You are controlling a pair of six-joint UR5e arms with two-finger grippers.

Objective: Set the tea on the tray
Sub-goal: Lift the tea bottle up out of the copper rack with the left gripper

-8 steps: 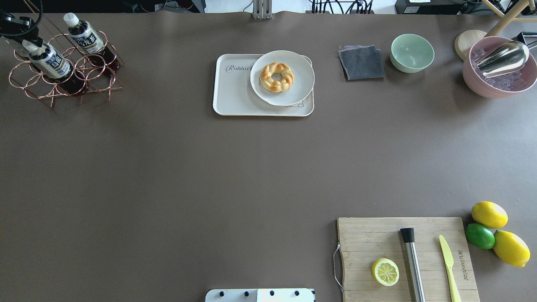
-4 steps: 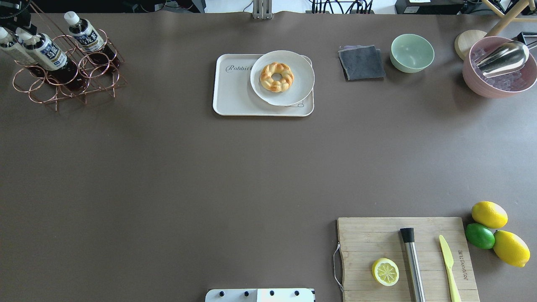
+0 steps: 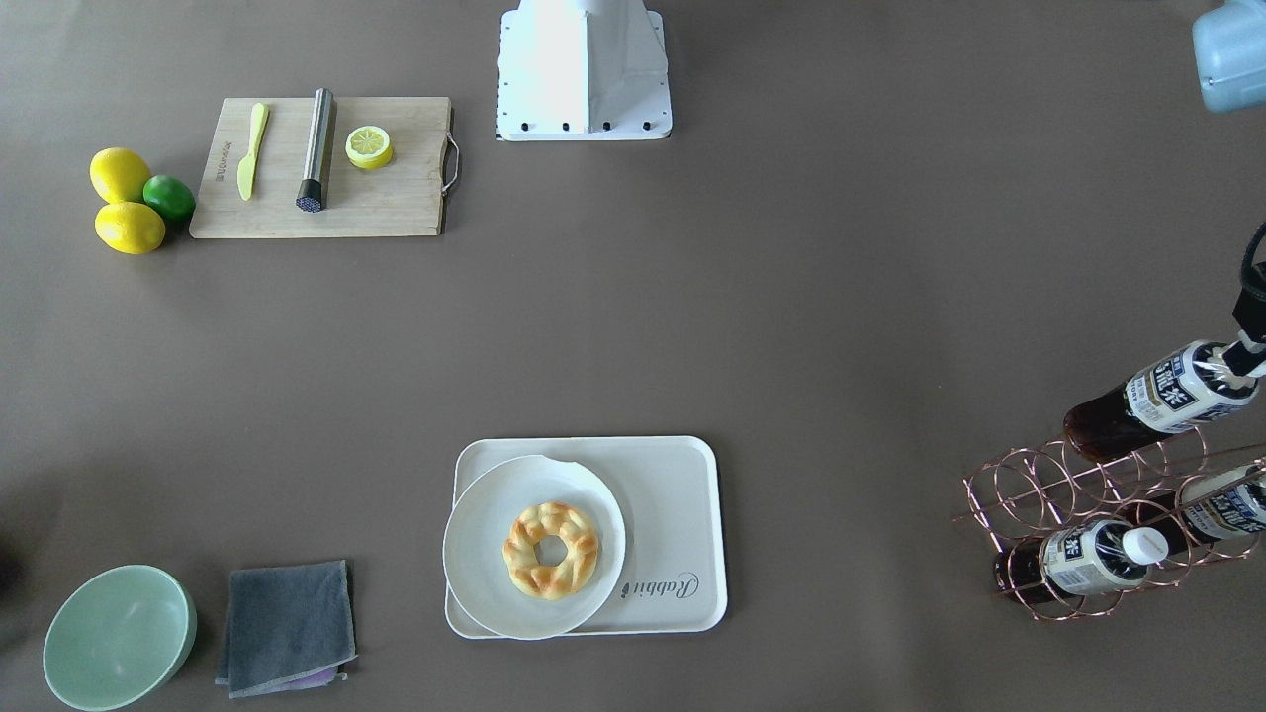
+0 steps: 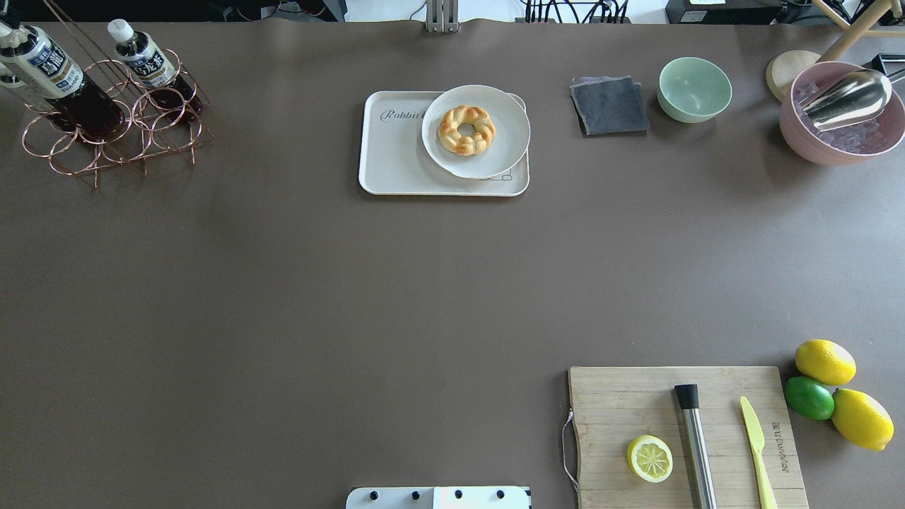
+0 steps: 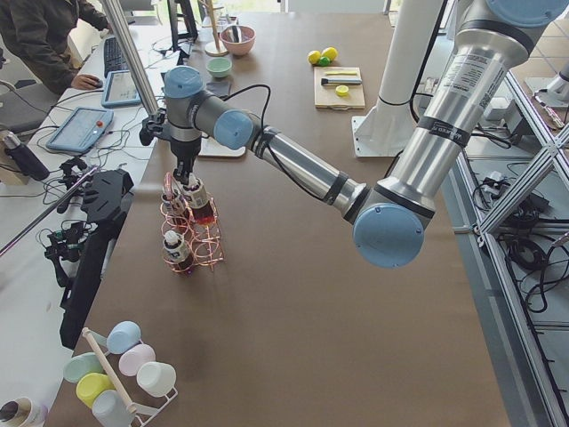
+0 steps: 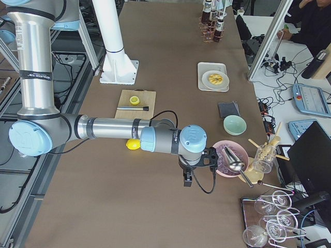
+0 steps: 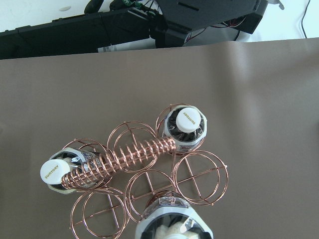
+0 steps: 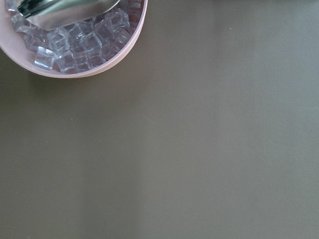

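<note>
Well outstretched, the left arm's tool (image 3: 1248, 343) pinches the tilted tea (image 3: 1172, 391) over the rack (image 3: 1036, 491).

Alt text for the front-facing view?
A tea bottle hangs tilted over a copper wire rack at the right edge, its cap in the left end effector. The tray, bottom centre, holds a plate with a pastry.
</note>
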